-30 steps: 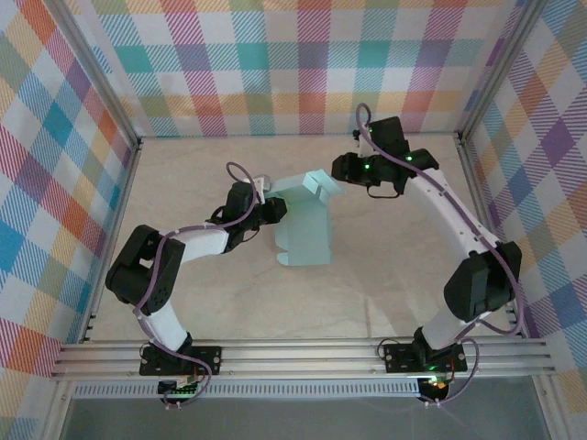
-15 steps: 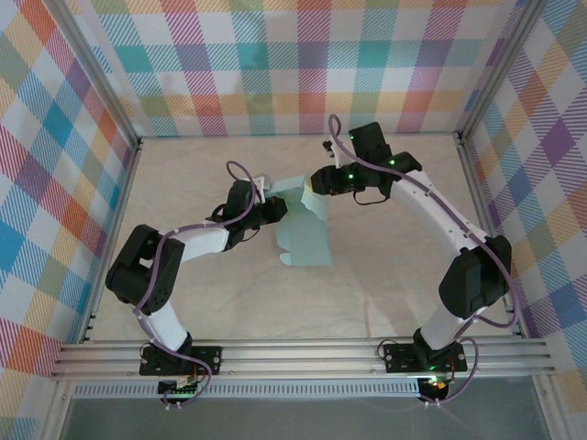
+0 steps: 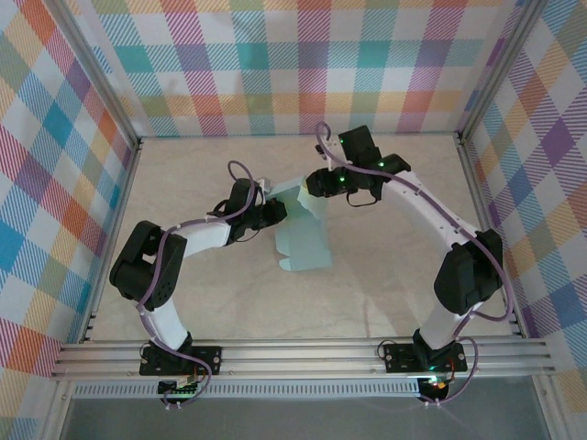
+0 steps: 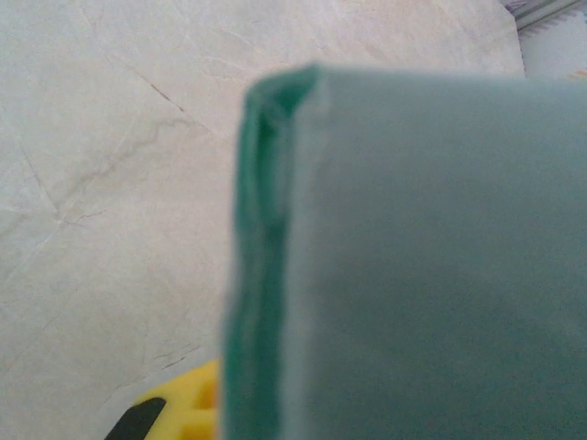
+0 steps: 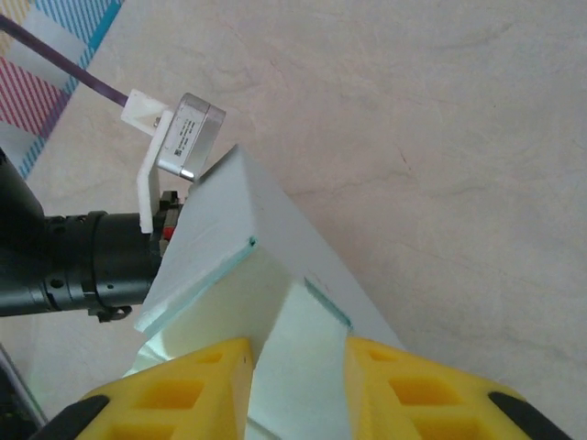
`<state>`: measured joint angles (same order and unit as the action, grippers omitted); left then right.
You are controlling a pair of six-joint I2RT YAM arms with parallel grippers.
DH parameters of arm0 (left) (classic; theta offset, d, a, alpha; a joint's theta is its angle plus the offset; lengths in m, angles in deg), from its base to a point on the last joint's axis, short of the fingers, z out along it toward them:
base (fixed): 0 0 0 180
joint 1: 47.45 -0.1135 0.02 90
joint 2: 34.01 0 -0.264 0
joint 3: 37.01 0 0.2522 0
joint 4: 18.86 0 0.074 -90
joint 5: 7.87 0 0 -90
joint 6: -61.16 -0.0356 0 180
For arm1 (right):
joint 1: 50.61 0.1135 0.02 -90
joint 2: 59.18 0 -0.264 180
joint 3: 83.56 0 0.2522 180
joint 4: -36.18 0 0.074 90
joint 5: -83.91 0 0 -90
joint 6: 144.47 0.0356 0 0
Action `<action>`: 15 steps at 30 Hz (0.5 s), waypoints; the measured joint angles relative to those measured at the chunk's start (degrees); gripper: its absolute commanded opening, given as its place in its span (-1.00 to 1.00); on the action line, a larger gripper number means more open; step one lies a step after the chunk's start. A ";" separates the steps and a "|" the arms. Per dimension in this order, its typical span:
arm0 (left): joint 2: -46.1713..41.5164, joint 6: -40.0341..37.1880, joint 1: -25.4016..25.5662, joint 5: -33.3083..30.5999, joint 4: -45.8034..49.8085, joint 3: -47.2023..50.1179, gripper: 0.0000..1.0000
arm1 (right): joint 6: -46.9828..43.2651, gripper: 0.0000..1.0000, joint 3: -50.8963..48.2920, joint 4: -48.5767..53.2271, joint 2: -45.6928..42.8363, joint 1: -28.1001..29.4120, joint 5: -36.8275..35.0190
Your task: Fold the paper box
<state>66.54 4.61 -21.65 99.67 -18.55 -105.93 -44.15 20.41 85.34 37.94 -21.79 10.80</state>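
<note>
left tool [image 3: 277,215] — pinched shut on paper box [image 3: 304,243] edge | right tool [image 5: 298,371] — partly open around its flap

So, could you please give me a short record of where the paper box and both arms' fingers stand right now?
item: paper box, pale mint, partly folded, on the table
left fingers: shut on the box's left edge
right fingers: one on each side of a raised flap; grip unclear
stage: folding not yet finished
</note>
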 measured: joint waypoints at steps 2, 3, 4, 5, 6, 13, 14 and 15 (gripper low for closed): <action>0.00 0.50 -0.09 -0.02 0.00 -0.55 -1.00 | 2.84 -0.02 1.25 0.85 0.46 -1.25 1.97; 0.00 1.03 -0.20 -0.04 -0.04 -0.72 -1.00 | 3.89 0.07 1.29 1.01 0.39 -1.97 2.69; 0.02 1.70 -0.35 -0.02 -0.04 -0.83 -1.00 | 4.61 0.17 0.92 0.81 0.02 -2.51 2.73; 0.04 2.14 -0.42 0.02 -0.13 -0.85 -1.00 | 5.14 0.28 -0.31 0.07 -0.85 -2.91 2.43; 0.11 2.86 -0.52 0.17 -0.17 -0.85 -1.00 | 5.40 0.40 -2.60 -1.16 -2.47 -3.06 1.84; 0.55 6.73 -1.64 1.53 -0.22 -1.01 -1.00 | 3.80 0.61 -22.84 -8.04 -18.16 -2.16 -0.02; 0.57 7.17 -1.64 1.70 -0.22 -1.01 -1.00 | 3.80 0.56 -23.56 -8.48 -18.45 -1.92 -0.44; 0.57 7.54 -1.64 2.03 -0.24 -1.01 -1.00 | 3.91 0.48 -24.00 -8.94 -18.23 -1.57 -1.36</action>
<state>67.11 12.15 -23.29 101.70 -18.79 -106.94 -40.23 -3.59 76.40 19.71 -23.37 9.44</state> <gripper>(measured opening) 0.090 0.782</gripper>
